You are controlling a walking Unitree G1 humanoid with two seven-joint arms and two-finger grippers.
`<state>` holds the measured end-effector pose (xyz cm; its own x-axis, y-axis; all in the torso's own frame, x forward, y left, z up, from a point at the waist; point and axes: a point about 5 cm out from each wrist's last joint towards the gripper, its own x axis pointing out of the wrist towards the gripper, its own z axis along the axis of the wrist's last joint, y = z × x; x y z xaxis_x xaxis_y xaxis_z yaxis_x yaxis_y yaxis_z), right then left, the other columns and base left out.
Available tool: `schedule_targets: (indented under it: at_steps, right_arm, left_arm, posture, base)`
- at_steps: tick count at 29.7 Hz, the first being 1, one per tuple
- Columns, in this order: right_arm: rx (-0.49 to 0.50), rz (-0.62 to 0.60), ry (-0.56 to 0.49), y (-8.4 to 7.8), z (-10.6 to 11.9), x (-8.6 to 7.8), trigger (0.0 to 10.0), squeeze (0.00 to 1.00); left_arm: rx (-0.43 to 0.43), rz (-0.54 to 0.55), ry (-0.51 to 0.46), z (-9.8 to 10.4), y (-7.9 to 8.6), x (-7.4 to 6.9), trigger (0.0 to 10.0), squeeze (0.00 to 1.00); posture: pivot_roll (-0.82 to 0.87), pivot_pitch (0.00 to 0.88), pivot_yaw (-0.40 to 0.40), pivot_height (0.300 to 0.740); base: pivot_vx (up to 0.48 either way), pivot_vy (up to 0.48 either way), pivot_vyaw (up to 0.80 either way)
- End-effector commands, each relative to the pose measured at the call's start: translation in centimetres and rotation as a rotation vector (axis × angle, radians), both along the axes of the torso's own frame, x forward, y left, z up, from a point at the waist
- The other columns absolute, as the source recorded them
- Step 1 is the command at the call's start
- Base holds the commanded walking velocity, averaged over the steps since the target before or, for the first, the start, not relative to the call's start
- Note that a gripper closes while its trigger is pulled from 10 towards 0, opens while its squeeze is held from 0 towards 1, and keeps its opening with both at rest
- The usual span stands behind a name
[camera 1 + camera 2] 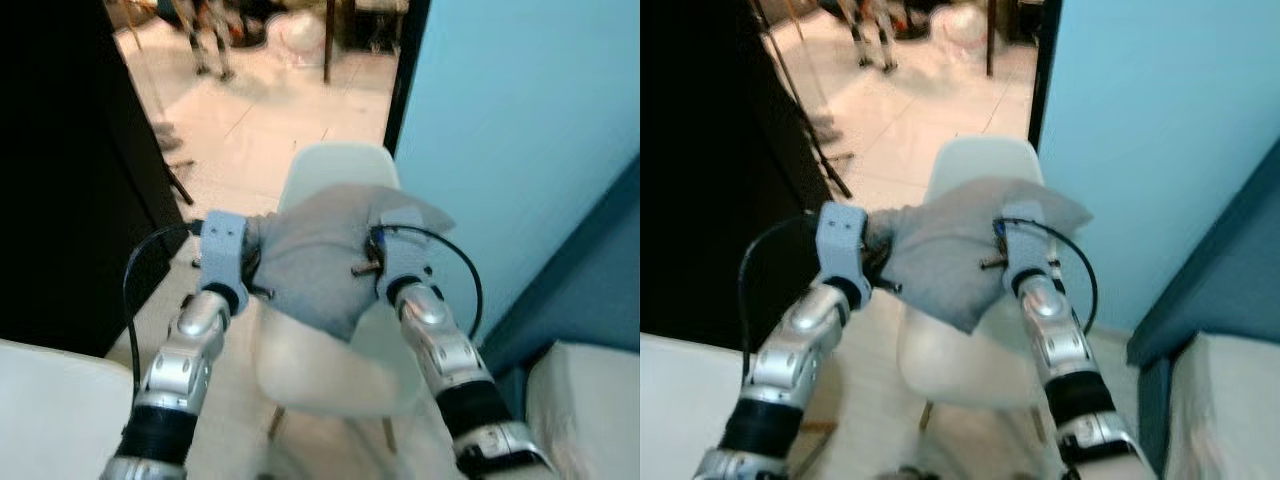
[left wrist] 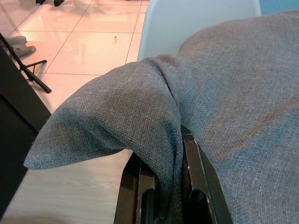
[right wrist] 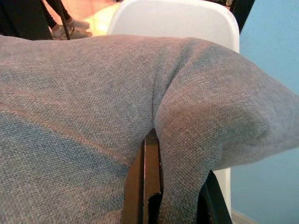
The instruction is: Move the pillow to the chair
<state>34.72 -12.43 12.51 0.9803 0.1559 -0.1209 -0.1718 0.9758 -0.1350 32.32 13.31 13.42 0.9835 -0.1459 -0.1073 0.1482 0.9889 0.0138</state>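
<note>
Pillow: I carry the grey pillow (image 1: 320,255) in the air between my two claws; it hangs directly above the seat of the white chair (image 1: 330,370), its top edge in front of the chair's backrest, not yet touching the seat as far as I can judge.
Long axis: the pillow stretches side to side across the chair, from one claw to the other, with its lower corner sagging toward the seat.
Left claw (image 2: 161,186): clamped on the pillow's left corner; fabric is bunched between the two black fingers (image 2: 201,172), and a loose corner flops past them.
Right claw (image 3: 173,186): closed on the pillow's right edge, cloth pinched in the narrow gap and a fold draped over it.
Nearer arm: the left, its claw a little lower than the right; one over each side of the chair.
Coming move: straight down onto the seat, I judge, then both claws let go.
Beyond the chair: a blue wall (image 1: 520,130) just to its right, pale floor tiles (image 1: 270,110) behind it.
</note>
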Motion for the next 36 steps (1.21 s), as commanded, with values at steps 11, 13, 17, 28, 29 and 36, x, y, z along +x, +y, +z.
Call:
schedule_targets:
  at_steps: [11, 13, 17, 28, 29, 36]
  right_arm:
    - [-0.068, 0.026, 0.040, 0.0, -0.6, 0.4, 10.0, 0.00]
    - [-0.071, 0.027, 0.040, 0.0, -0.6, 0.5, 10.0, 0.00]
    - [-0.072, 0.026, 0.041, 0.0, -0.5, 0.6, 10.0, 0.00]
    - [-0.066, -0.020, 0.074, -0.8, -0.9, 0.7, 10.0, 0.00]
    - [-0.068, -0.023, 0.073, -0.8, -0.9, 0.6, 10.0, 0.00]
    - [-0.056, -0.025, 0.080, -0.8, -1.1, 0.6, 10.0, 0.00]
  left_arm:
    - [-0.007, 0.109, 0.104, -2.4, 1.7, -0.4, 10.0, 0.00]
    - [-0.005, 0.103, 0.108, -2.4, 1.6, -0.5, 10.0, 0.00]
    - [0.003, 0.092, 0.106, -2.3, 1.5, -0.6, 10.0, 0.00]
    - [0.010, 0.097, 0.112, -2.5, 1.3, -0.6, 10.0, 0.00]
    - [0.011, 0.096, 0.112, -2.5, 1.2, -0.6, 10.0, 0.00]
    - [0.013, 0.094, 0.109, -2.4, 1.2, -0.4, 10.0, 0.00]
  posture:
    - [0.03, 0.099, 0.028, 0.736]
    - [0.03, 0.099, 0.026, 0.736]
    - [0.03, 0.100, 0.024, 0.736]
    - [0.03, 0.090, 0.022, 0.721]
    - [0.03, 0.090, 0.022, 0.716]
    - [0.03, 0.083, 0.019, 0.701]
  base:
    - [0.000, 0.000, 0.00]
    - [0.000, 0.000, 0.00]
    - [0.000, 0.000, 0.00]
    - [0.000, 0.000, 0.00]
    - [0.000, 0.000, 0.00]
    - [0.000, 0.000, 0.00]
